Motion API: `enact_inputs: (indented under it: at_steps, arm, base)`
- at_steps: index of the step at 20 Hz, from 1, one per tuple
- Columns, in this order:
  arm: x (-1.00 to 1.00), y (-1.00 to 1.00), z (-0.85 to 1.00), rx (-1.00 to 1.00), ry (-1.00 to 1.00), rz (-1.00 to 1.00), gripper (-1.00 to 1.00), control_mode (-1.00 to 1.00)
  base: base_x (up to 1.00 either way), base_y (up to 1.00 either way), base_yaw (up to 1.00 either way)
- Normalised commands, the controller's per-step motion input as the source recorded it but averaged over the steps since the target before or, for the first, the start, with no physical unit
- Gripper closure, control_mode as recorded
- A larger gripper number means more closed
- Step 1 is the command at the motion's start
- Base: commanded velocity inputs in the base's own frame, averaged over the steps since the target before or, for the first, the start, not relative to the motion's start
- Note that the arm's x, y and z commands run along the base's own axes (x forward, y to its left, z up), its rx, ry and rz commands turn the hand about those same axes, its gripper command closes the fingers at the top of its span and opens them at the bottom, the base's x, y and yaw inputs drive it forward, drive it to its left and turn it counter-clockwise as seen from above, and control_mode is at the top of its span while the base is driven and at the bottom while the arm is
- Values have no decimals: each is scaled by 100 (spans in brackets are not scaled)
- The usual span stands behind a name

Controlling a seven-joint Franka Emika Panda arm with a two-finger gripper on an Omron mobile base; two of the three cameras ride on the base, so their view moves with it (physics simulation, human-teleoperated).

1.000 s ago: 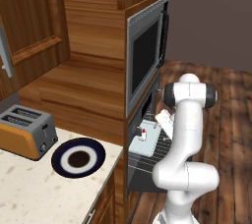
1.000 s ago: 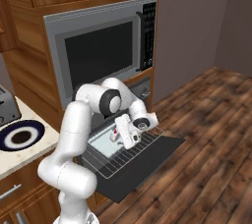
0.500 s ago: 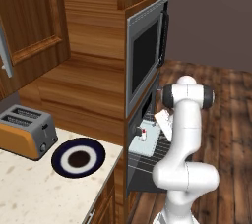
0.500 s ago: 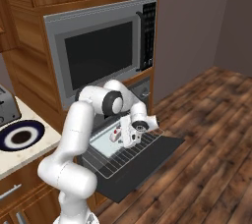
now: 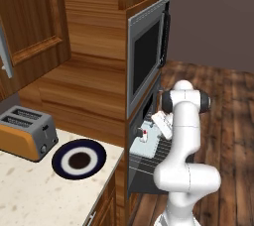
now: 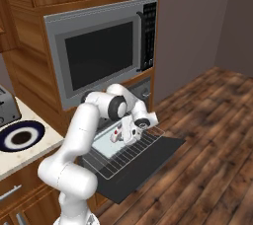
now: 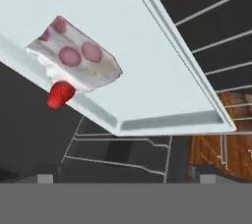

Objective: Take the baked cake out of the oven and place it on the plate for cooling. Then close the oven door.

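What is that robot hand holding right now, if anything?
Nothing. The gripper is open, hovering near the cake on its pale tray on the pulled-out oven rack.

A pale tray (image 7: 162, 70) on the oven's wire rack (image 6: 129, 156) carries the cake slice (image 7: 76, 61); the counter (image 5: 34, 190) bears plate (image 5: 79, 159) and toaster (image 5: 26, 132).

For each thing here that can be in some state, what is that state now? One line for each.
Dark grey oven door: open, dropped flat.
Wire oven rack: pulled out over the door.
Pale baking tray: on the rack.
Small white-frosted cake slice with red cherry: on the tray, not gripped.
Round navy-rimmed plate: on the counter, nothing on it.
Gripper: open, over the cake.
Silver-framed microwave: door shut.
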Motion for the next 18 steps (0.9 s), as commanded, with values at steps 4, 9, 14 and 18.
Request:
enact_inputs:
  at_steps: [4,9,14,18]
  arm:
    - [22,9,-56,0,12,0,-100,-100]
    - [13,3,-14,1,8,0,-100,-100]
    - [16,0,0,1,12,0,-100,-100]
    - [30,0,0,0,19,-3,-100,-100]
  base:
    - [0,0,0]
    - [0,0,0]
    - [0,0,0]
    - [0,0,0]
